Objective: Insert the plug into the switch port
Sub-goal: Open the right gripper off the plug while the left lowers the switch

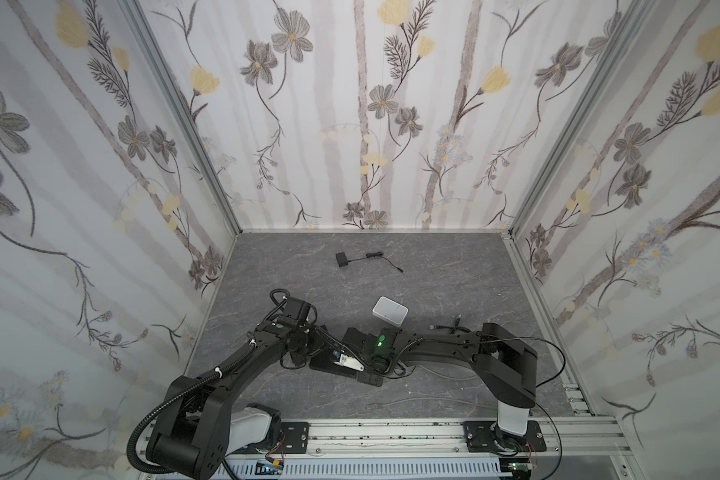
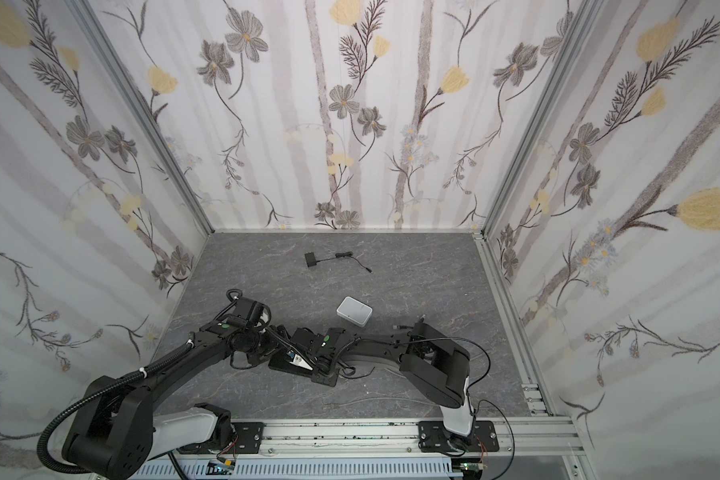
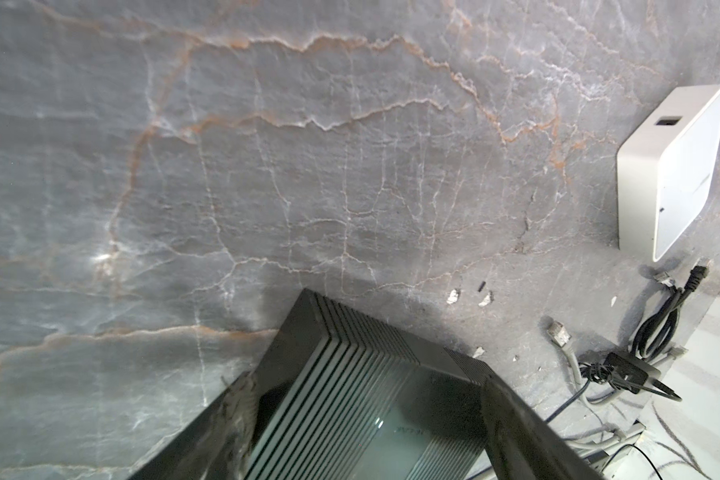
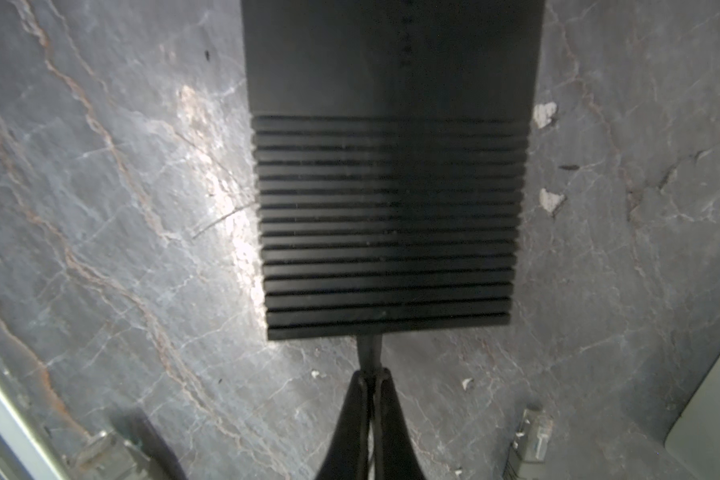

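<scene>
Desk, lower centre in both top views: your left pincer, spread wide, clamped the black ribbed box, likely bracing it. White box lay apart, just above. Your right pincer pinched shut on the plug, tip meeting the box's edge; port hidden.

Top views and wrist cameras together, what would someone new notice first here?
The eye goes to a black ribbed box near the front middle of the table: the left fingers clasp its sides while the right fingers pinch a thin plug at its edge. Just beyond it lies a small white box, and loud flowered wallpaper covers the walls.
</scene>
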Action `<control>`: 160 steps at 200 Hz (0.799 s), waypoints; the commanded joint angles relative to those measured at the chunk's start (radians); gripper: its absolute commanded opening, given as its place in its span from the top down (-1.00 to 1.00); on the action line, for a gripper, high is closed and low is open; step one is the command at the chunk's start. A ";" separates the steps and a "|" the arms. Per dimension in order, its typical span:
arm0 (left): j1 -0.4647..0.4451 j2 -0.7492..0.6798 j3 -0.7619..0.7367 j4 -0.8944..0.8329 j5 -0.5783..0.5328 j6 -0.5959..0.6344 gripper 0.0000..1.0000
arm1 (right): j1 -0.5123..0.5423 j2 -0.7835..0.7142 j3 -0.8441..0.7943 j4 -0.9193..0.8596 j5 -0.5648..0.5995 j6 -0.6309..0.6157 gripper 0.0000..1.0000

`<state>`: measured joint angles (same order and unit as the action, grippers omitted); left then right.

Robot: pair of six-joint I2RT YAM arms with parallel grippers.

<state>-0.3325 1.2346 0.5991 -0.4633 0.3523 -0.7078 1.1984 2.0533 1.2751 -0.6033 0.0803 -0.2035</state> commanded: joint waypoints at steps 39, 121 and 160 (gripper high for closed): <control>-0.017 0.011 0.007 0.005 0.136 -0.041 -0.69 | 0.001 0.007 0.004 0.277 -0.044 -0.020 1.00; -0.001 -0.005 0.057 -0.115 0.029 0.025 -0.74 | -0.017 -0.096 -0.169 0.339 0.100 0.008 0.38; 0.013 -0.041 0.126 -0.169 0.002 0.052 -0.77 | -0.045 -0.268 -0.284 0.388 0.175 0.038 0.17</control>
<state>-0.3233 1.2137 0.6910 -0.5766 0.3698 -0.6827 1.1584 1.8721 1.0367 -0.3138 0.1741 -0.1909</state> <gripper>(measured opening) 0.887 0.380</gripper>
